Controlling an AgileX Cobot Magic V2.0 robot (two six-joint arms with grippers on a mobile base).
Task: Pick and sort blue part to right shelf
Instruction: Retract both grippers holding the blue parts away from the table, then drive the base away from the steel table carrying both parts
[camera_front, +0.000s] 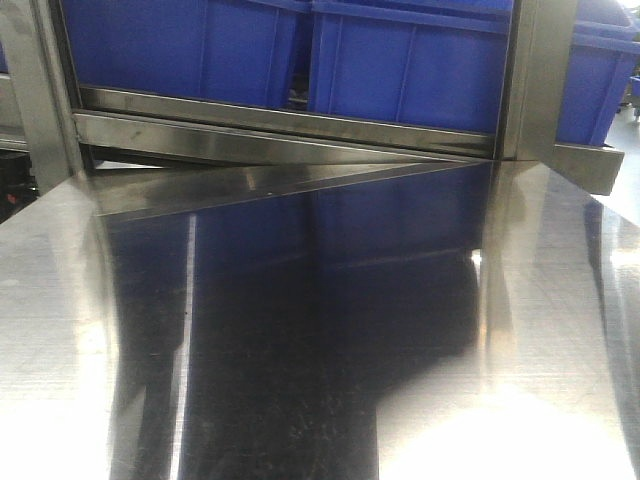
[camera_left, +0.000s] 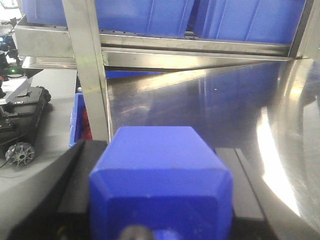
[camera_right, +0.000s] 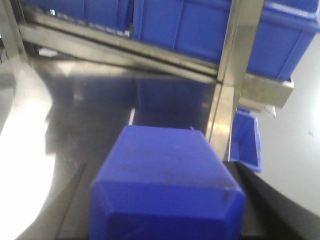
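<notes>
I have the right gripper (camera_right: 160, 167) clenched on the blue part (camera_right: 165, 192), and the left gripper (camera_left: 160, 150) likewise grips a bevelled blue block (camera_left: 160, 190). Both wrists reach forward over the steel table (camera_front: 320, 350), facing the right shelf (camera_right: 100, 46). The part's long axis points at the shelf, near the table's right edge.

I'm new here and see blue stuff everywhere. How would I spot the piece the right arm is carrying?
Find the steel shelf with big blue crates, then the shiny table before it. Over that table the right tool grips the blue part, small and boxy. Its far corners are cut off, and the left tool also has a block with cut-off corners.
</notes>
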